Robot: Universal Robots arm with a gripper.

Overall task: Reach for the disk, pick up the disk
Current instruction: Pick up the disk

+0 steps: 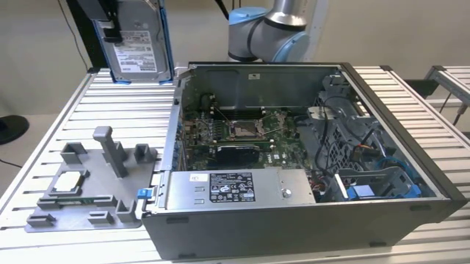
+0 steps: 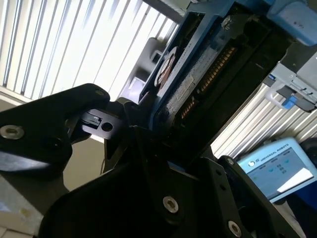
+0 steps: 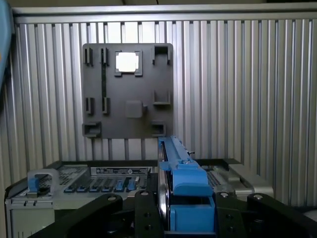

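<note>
In the exterior view, the gripper is clenching the disk and holding it upright, high over the far part of the slatted table. It is hanging at the exterior view's left of the open computer case, near the case's far corner and well apart from the grey fixture lying nearer on the table. The white label is facing the camera and the blue bracket is showing down the disk's side. The arm is rising behind the case.

In the second wrist view, the disk is showing edge-on, running out from between the black fingers of the gripper, so the grasp is sitting on one end of it.

In the first wrist view, the camera is looking down past the gripper. The blue bracket is sitting between the black fingers, with the case and the grey fixture on the table below.

The pick-up is looking done. With most of the disk hanging free of the grip, doing this well is calling for a firm, even squeeze on the flat faces and slow, smooth motion, so the disk is not swinging or slipping near the case wall.
</note>
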